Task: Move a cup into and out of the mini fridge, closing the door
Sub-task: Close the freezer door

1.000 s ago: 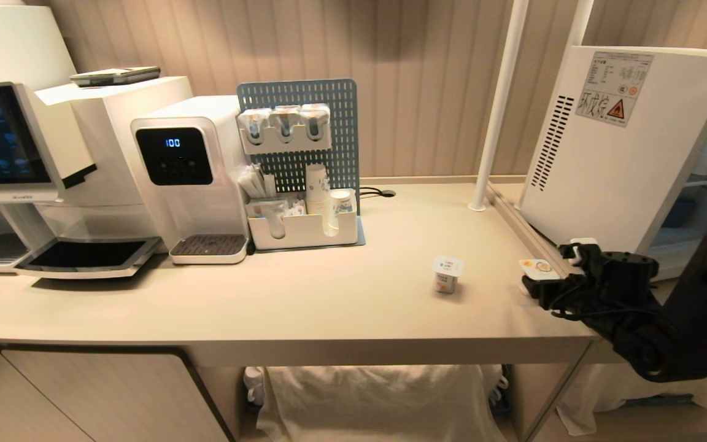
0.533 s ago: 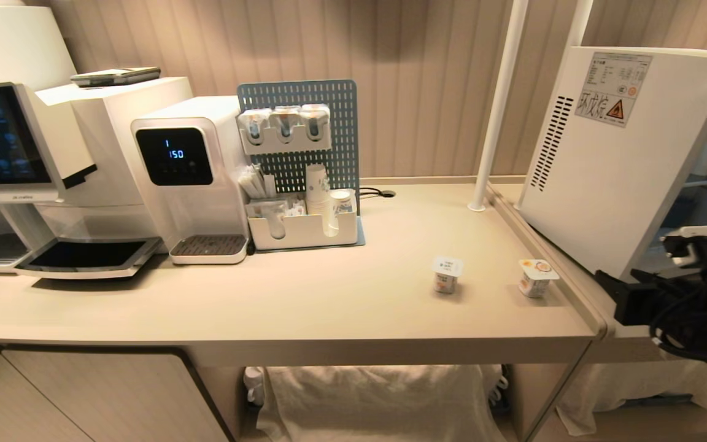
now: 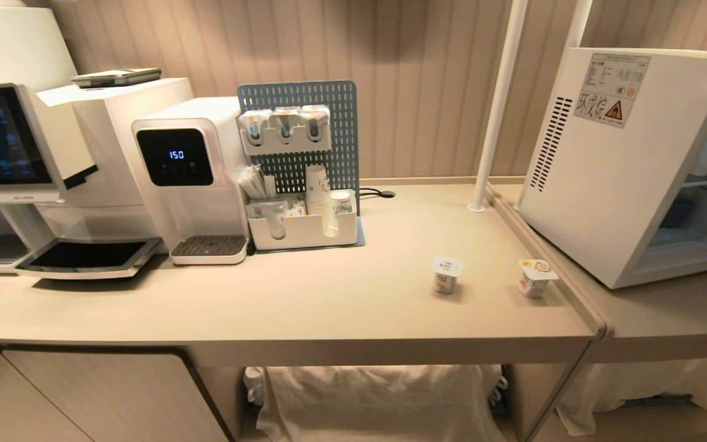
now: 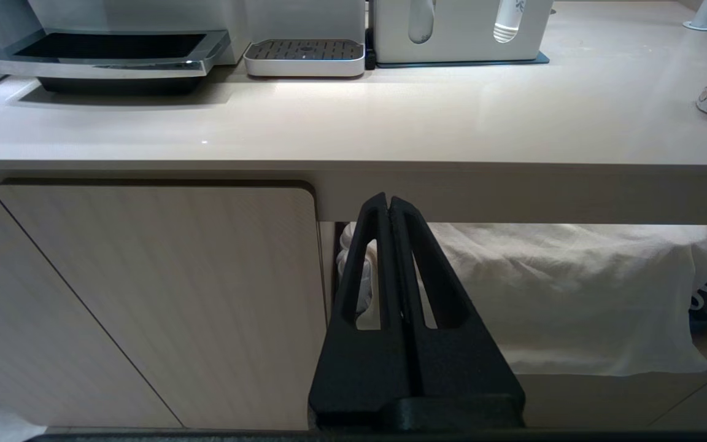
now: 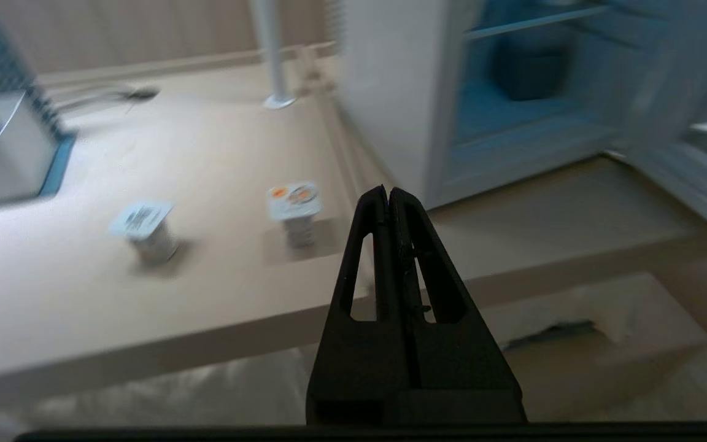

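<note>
On the lower shelf at the right side of the long counter [image 3: 304,307] stands the mini fridge [image 3: 611,184]. It is a white box with vent slots and a warning sticker on its side. Its front is open, and wire shelves show inside. In the right wrist view, a pale strip at the edge of the picture looks like the door [image 5: 697,178], swung out wide, but it is too blurry to be sure.

Two small cups sit on the counter, just in front of the fridge's side. The cup with the orange lid [image 3: 536,277] is nearer the fridge, close to the counter's right edge. The other cup [image 3: 447,274] stands a little way to its left. Both are upright and apart from each other.

The right gripper [image 5: 388,191] is off the counter, in front of it and higher up, pointing toward the cups and the fridge. Its two fingers are pressed together with nothing between them.

The left gripper [image 4: 388,199] is parked below the counter's front edge, by a cupboard door [image 4: 145,294] and a white cloth [image 4: 574,294]. Its fingers are pressed together too, and it is empty.

Farther left on the counter are a blue pegboard rack [image 3: 304,166] with paper cups, a white water dispenser [image 3: 188,172] with a dark display, and a coffee machine [image 3: 28,159].
</note>
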Controlling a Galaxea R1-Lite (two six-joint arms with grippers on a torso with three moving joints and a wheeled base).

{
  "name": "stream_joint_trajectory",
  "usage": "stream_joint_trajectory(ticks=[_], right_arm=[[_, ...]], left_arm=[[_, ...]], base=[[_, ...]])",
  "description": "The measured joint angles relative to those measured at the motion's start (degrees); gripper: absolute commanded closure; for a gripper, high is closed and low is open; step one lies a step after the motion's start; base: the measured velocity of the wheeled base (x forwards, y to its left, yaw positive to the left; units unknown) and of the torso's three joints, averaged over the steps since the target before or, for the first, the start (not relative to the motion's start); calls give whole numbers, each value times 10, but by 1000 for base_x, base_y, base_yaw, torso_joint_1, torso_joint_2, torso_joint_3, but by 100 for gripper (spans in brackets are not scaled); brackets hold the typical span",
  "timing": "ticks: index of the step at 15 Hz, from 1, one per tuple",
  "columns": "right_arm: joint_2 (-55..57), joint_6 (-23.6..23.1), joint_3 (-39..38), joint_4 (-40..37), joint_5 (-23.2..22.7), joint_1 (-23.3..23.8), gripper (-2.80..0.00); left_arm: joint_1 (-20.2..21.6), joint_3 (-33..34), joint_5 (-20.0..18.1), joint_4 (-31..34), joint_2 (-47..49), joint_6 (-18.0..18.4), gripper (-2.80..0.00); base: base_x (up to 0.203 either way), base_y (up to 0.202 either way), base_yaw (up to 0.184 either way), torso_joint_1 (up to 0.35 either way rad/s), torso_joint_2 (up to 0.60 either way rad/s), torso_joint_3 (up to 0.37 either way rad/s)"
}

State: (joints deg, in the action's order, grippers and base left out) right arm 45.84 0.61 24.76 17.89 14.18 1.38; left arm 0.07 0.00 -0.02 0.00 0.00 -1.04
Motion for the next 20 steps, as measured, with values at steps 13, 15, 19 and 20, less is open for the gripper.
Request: stream_joint_trajectory(ticks=[13,15,19,20], right_arm=[[-447,-32,-220,-213,-102,-14,0],[-454,-28,-223,-244,-145,-15,0],[-458,-22,-224,-246,-146,-15,0],[-458,-22,-224,-246,-146,-15,0]], left_arm=[[0,0,0,0,0,0,0],[0,0,0,0,0,0,0],[0,0,0,0,0,0,0],[0,0,0,0,0,0,0]], base=[[0,0,0,0,0,0],[0,0,0,0,0,0],[0,0,0,0,0,0],[0,0,0,0,0,0]])
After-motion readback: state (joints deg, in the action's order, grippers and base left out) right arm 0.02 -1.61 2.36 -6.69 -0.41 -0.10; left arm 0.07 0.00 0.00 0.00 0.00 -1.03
